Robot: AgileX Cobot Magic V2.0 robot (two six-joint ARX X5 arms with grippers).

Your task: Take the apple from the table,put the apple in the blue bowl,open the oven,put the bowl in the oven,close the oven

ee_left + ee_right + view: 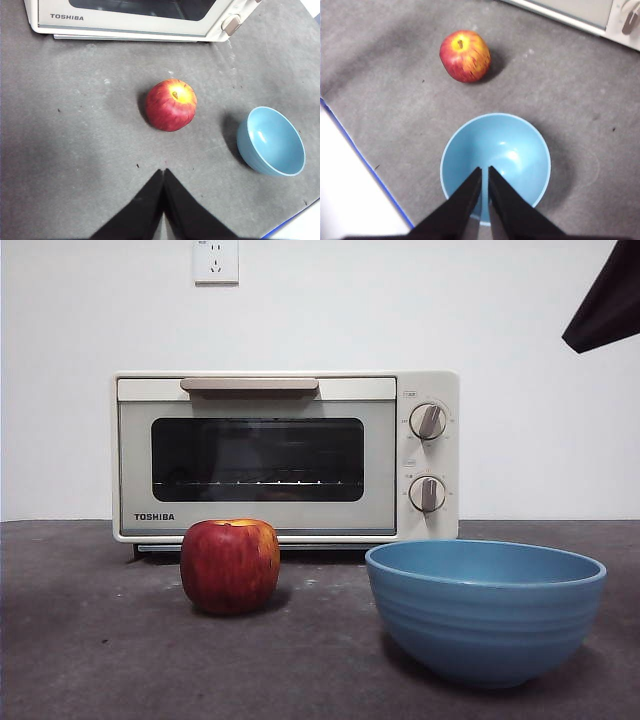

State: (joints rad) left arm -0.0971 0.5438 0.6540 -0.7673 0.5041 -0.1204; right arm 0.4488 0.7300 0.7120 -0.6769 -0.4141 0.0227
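The dark red apple [230,565] [171,105] [465,55] stands on the grey table [90,640], in front of the oven's left half. To its right sits the blue bowl [485,608] [270,141] [495,165], with nothing in it. Behind both is the cream TOSHIBA oven [285,455] [130,17], its door closed. My left gripper [163,172] hangs shut above the table, short of the apple. My right gripper [484,170] is shut and hovers over the bowl. In the front view only a black arm tip [605,300] shows at the top right.
A wall socket [216,260] sits on the white wall above the oven. The table's blue-edged border [365,160] [290,222] runs close beside the bowl.
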